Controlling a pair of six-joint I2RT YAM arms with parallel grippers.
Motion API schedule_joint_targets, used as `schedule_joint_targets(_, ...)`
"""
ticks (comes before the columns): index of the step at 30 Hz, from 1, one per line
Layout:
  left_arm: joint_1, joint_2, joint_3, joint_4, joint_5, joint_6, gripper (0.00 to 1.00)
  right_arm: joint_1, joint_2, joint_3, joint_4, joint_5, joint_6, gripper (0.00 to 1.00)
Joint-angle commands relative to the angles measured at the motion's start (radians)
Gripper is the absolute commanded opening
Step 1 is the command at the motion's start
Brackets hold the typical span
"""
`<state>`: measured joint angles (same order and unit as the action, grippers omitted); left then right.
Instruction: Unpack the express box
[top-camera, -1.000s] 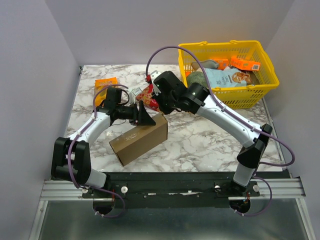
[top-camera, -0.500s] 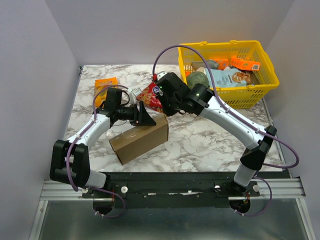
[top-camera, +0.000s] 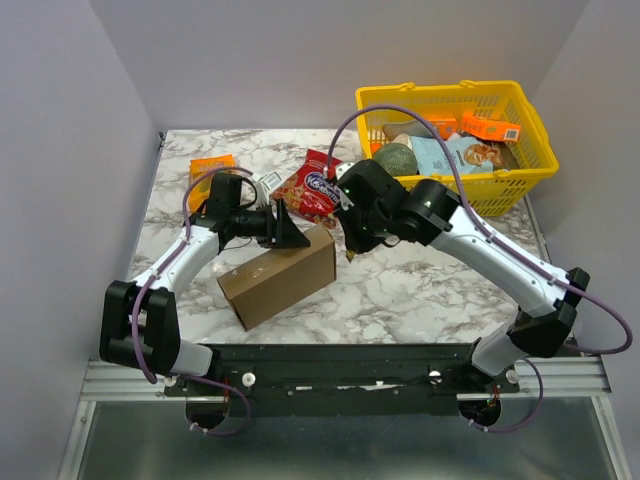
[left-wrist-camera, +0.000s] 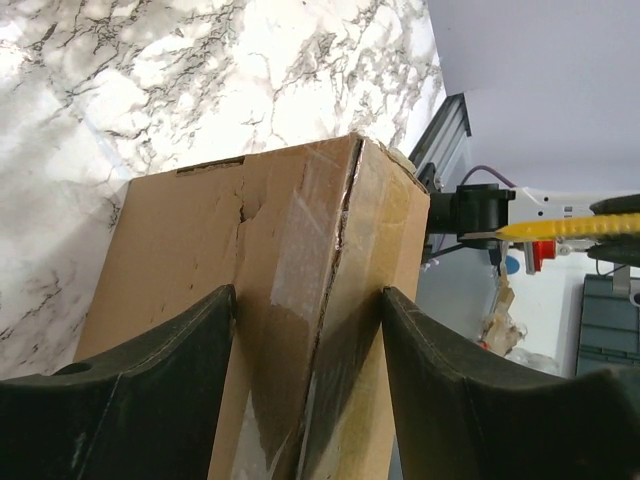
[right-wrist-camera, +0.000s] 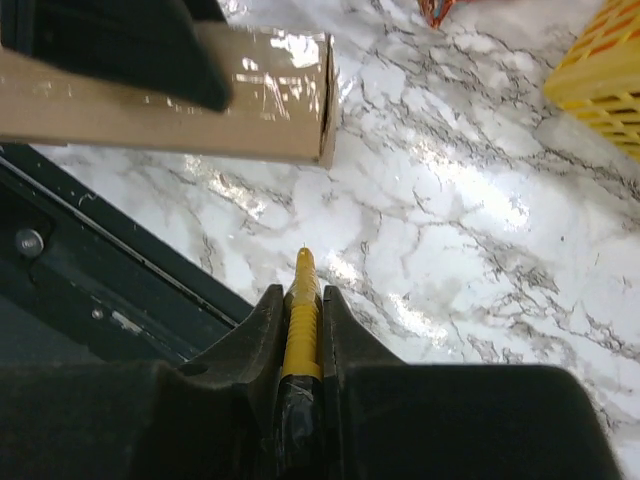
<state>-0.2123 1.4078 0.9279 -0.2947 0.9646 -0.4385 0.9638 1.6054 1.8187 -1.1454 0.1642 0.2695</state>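
The express box (top-camera: 278, 278) is a plain brown cardboard box lying askew on the marble table, with clear tape along its seam (left-wrist-camera: 300, 240). My left gripper (top-camera: 288, 230) is shut on the box's far upper edge, with a black finger on either side (left-wrist-camera: 310, 330). My right gripper (top-camera: 351, 243) is shut on a yellow utility knife (right-wrist-camera: 302, 310). It hovers just right of the box's right end, with the tip pointing down at the table. The box's end (right-wrist-camera: 200, 110) shows ahead of the knife in the right wrist view.
A red snack bag (top-camera: 310, 190) lies behind the box. A yellow basket (top-camera: 525, 125) with several packets stands at the back right. An orange carton (top-camera: 212, 165) and a small white item lie at the back left. The table's near rail (right-wrist-camera: 110, 300) is close.
My right arm has swung right and toward the near side with the knife, uncovering the red snack bag. The left gripper and the box have stayed put.
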Motion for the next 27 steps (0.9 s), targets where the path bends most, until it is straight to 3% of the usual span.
schedule_joint_targets(1, 0.014, 0.033, -0.031, -0.084, -0.23, 0.092, 0.55, 0.01, -0.119, -0.091, -0.03, 0.036, 0.005, 0.0)
schedule_joint_targets(4, 0.013, 0.02, -0.049, 0.009, -0.124, 0.075, 0.64, -0.014, -0.197, -0.174, 0.127, 0.092, -0.128, 0.0)
schedule_joint_targets(5, 0.013, 0.019, -0.049, 0.026, -0.1, 0.075, 0.67, -0.029, -0.234, -0.196, 0.188, 0.089, -0.302, 0.01)
schedule_joint_targets(6, 0.013, 0.01, -0.044, 0.037, -0.066, 0.078, 0.75, -0.034, -0.267, -0.293, 0.252, 0.077, -0.411, 0.0)
schedule_joint_targets(7, 0.013, 0.007, -0.025, 0.043, -0.052, 0.083, 0.78, -0.034, -0.31, -0.373, 0.427, 0.067, -0.52, 0.01)
schedule_joint_targets(8, 0.013, 0.003, -0.008, 0.04, -0.032, 0.11, 0.82, -0.042, -0.356, -0.457, 0.529, 0.07, -0.718, 0.01)
schedule_joint_targets(9, 0.014, 0.003, 0.012, 0.032, -0.006, 0.122, 0.87, -0.045, -0.468, -0.669, 0.635, 0.07, -0.818, 0.0)
schedule_joint_targets(11, 0.016, 0.002, 0.086, 0.002, 0.019, 0.177, 0.99, -0.059, -0.571, -0.896, 0.977, 0.054, -1.096, 0.0)
schedule_joint_targets(14, 0.028, 0.003, 0.19, -0.059, 0.088, 0.248, 0.99, -0.068, -0.676, -1.192, 1.289, 0.032, -1.306, 0.0)
schedule_joint_targets(21, 0.134, 0.0, 0.282, -0.21, 0.114, 0.36, 0.99, -0.076, -0.662, -1.574, 1.765, 0.049, -1.52, 0.15)
schedule_joint_targets(24, 0.194, -0.01, 0.273, -0.254, 0.051, 0.397, 0.99, -0.076, -0.68, -1.633, 1.781, 0.04, -1.504, 0.34)
schedule_joint_targets(25, 0.203, -0.015, 0.264, -0.259, 0.022, 0.405, 0.99, -0.076, -0.693, -1.633, 1.715, 0.043, -1.492, 0.47)
schedule_joint_targets(27, 0.243, -0.023, 0.259, -0.284, -0.047, 0.432, 0.99, -0.076, -0.74, -1.607, 1.602, 0.043, -1.449, 0.63)
